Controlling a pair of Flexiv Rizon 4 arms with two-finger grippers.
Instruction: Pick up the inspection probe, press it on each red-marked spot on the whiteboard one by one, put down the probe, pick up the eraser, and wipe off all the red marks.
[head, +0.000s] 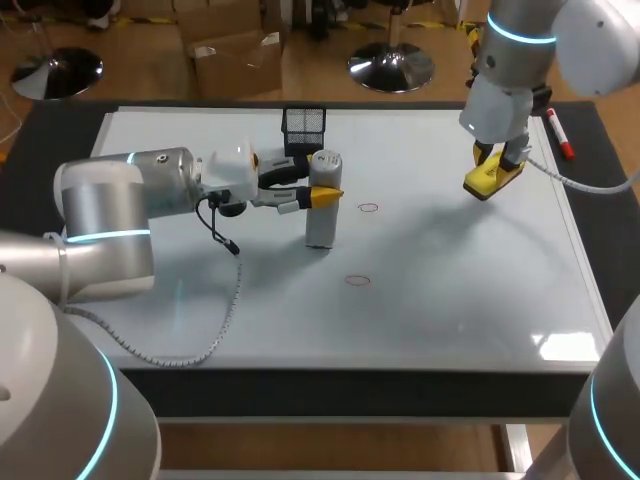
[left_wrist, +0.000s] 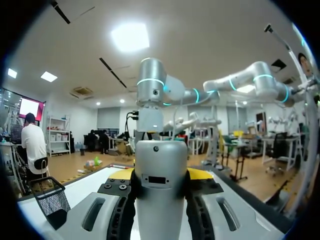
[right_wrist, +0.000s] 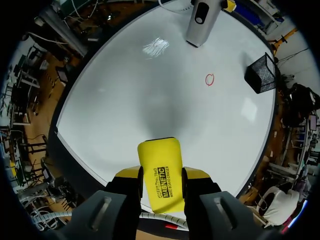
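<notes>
Left gripper (head: 318, 196): pinching the inspection probe (head: 322, 205) from two sides near its top, fingers (left_wrist: 202, 177) closed on the grey body. Standing upright, long axis vertical, foot a little above the whiteboard (head: 450, 300) around mid-board. Reaching in level from the left.

Right gripper (head: 492, 172): clamped on the yellow eraser (head: 488, 182), held above the far right part of the board, well apart from the probe. In the right wrist view, sticking out ahead of the fingertips, broad face toward the board.

Nearer red ring (head: 368, 208): just to the right of the probe's foot, apart from it, not under it. Second red ring (head: 358, 281): toward the front edge, farther off.

Probing step in hand, by the look of it; wiping not yet due. Calls for a short shift right to the nearer ring, then straight down along the vertical axis. Left arm plainly the closer one.

Around: black mesh basket (head: 304, 124) behind the probe at the far edge; red marker (head: 559, 133) at the board's right edge; dark bench (head: 40, 130) beneath. Nothing seen standing between probe and ring.
</notes>
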